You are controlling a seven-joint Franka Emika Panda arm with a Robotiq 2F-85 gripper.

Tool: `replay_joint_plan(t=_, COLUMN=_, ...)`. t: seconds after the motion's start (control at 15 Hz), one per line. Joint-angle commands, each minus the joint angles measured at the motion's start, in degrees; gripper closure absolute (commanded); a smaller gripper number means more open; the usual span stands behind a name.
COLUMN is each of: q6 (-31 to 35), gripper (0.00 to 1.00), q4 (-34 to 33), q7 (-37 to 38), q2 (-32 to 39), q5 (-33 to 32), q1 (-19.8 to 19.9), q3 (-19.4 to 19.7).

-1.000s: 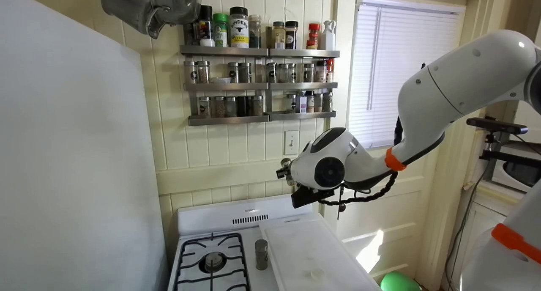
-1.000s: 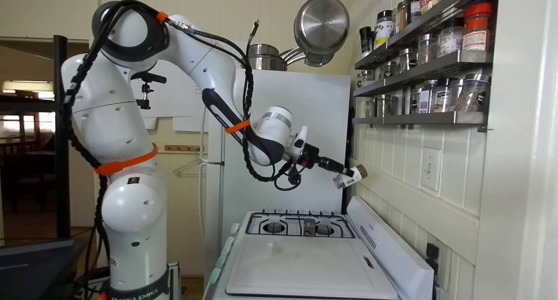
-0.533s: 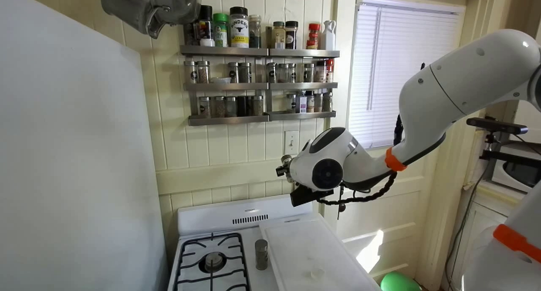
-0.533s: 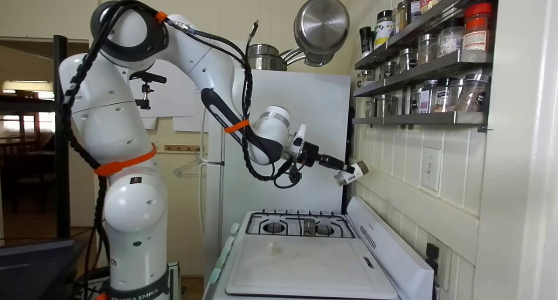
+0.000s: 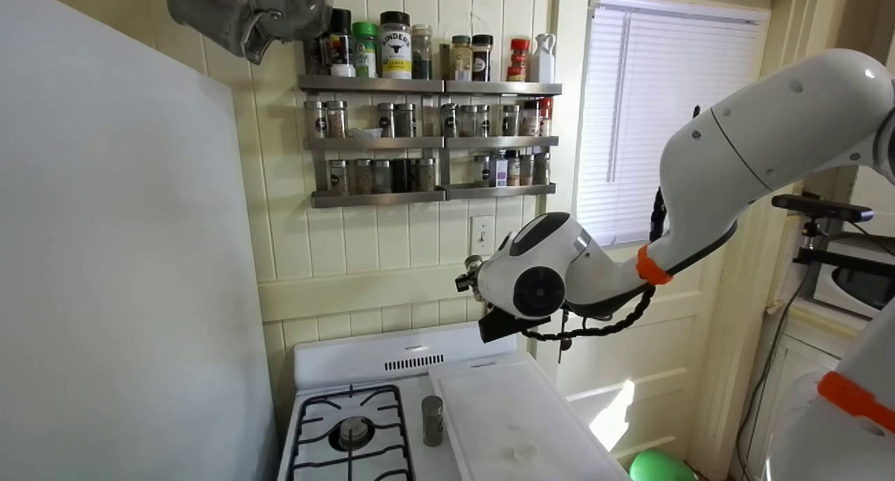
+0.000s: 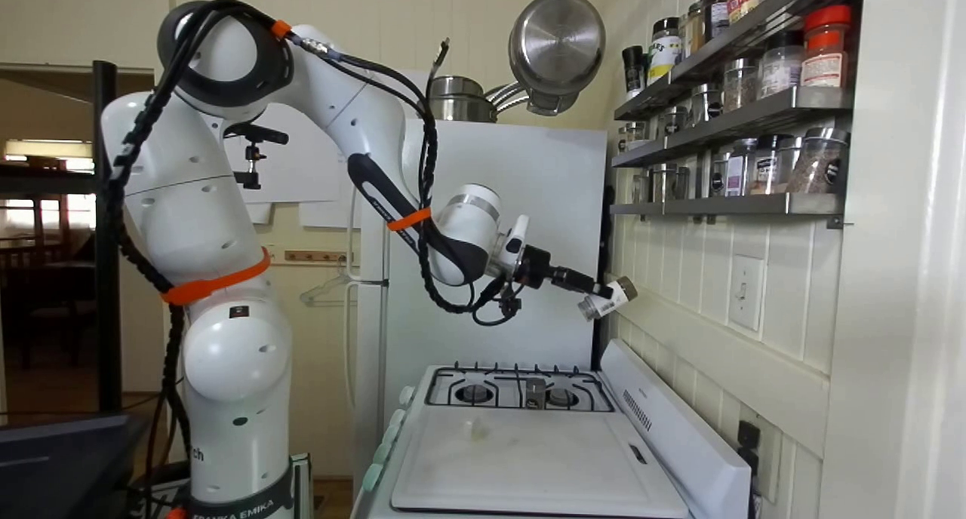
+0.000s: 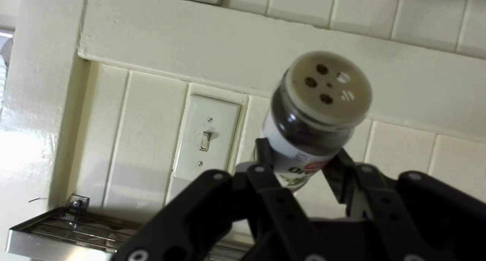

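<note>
My gripper [image 7: 303,158] is shut on a glass spice jar [image 7: 300,139] with a white label that has a red patch and a green leaf picture. The jar's pale perforated top faces the camera in the wrist view, which stands upside down. In an exterior view, the gripper [image 6: 606,293] holds the jar [image 6: 617,299] tilted above the back of the stove, close to the wall. The perforated end points down and toward the robot. In an exterior view [image 5: 535,292] the wrist hides part of the fingers and the jar.
A dark jar [image 5: 433,421] stands on the stove between the burner grate [image 5: 353,432] and a white cover [image 5: 503,411]. A small pale item [image 6: 475,428] lies on the cover. Spice shelves [image 6: 724,206] and a light switch [image 7: 205,139] are on the wall. A pan [image 6: 557,47] hangs above.
My gripper and the jar have risen very slightly since one second ago. Over the last half second almost nothing moved. The jar stays held and tilted.
</note>
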State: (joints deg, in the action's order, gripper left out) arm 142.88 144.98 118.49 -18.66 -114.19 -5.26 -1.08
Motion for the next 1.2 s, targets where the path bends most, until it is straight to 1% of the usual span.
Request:
replay_joint_plan(t=0.0, q6=-1.9, gripper=0.87, q4=2.0, q7=2.2, q2=-1.5, q5=-1.0, q1=-1.4, q3=0.8)
replay_joint_plan(t=0.13, q6=-3.2, gripper=0.87, q4=2.5, q7=1.9, q2=-1.4, q5=-0.9, q1=-1.4, q3=0.5)
replay_joint_plan(t=0.2, q6=-2.5, gripper=0.87, q4=2.6, q7=2.4, q2=-1.6, q5=-1.0, q1=-1.4, q3=0.8)
replay_joint_plan(t=0.27, q6=-4.2, gripper=0.87, q4=2.9, q7=1.9, q2=-1.5, q5=-1.0, q1=-1.4, q3=0.4)
replay_joint_plan(t=0.33, q6=-3.6, gripper=0.87, q4=2.9, q7=2.0, q2=-1.6, q5=-0.9, q1=-1.5, q3=0.6)
replay_joint_plan(t=0.47, q6=-4.5, gripper=0.87, q4=3.1, q7=1.9, q2=-1.7, q5=-1.0, q1=-1.6, q3=0.4)
replay_joint_plan(t=0.87, q6=-8.3, gripper=0.87, q4=3.6, q7=1.4, q2=-1.6, q5=-0.7, q1=-2.3, q3=-0.1)
replay_joint_plan(t=0.93, q6=-8.0, gripper=0.87, q4=3.6, q7=1.4, q2=-1.5, q5=-0.6, q1=-2.4, q3=0.0)
replay_joint_plan(t=1.0, q6=-9.3, gripper=0.87, q4=3.8, q7=0.5, q2=-1.2, q5=-0.2, q1=-2.4, q3=-0.3)
replay_joint_plan(t=1.13, q6=-9.2, gripper=0.87, q4=4.0, q7=1.2, q2=-1.8, q5=-0.6, q1=-2.6, q3=-0.1)
